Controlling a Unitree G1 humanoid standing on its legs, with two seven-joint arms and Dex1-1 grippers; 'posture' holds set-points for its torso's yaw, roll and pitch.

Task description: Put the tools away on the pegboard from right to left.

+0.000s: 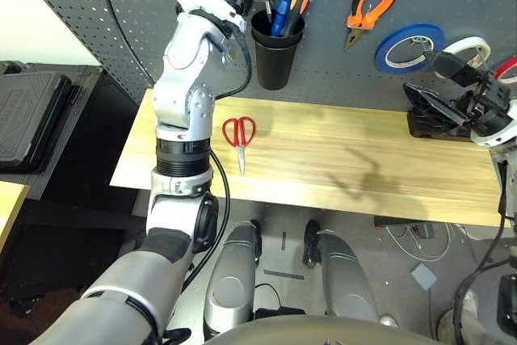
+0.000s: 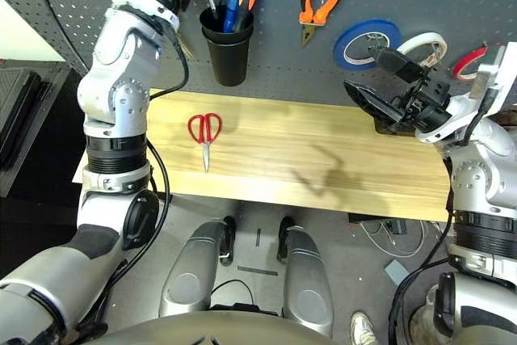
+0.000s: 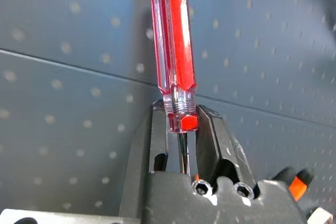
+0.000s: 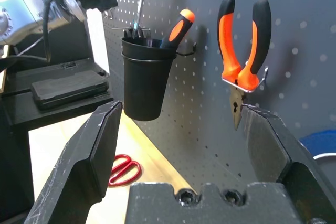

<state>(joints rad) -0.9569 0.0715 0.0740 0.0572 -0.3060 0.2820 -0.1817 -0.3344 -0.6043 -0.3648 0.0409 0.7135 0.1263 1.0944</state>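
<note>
The left hand (image 3: 181, 145) pinches the screwdriver (image 3: 174, 51), a slim tool with a clear red handle and thin dark shaft, above the cup (image 1: 275, 54) on the pegboard (image 1: 339, 62), while the right hand (image 4: 184, 145) gapes wide and red scissors (image 1: 239, 136) lie on the bench (image 1: 363, 167).

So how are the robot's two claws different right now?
The left claw is shut on the red screwdriver, up by the black cup. The right claw is wide open and holds nothing, near the pliers. Both are black with two fingers.
</note>
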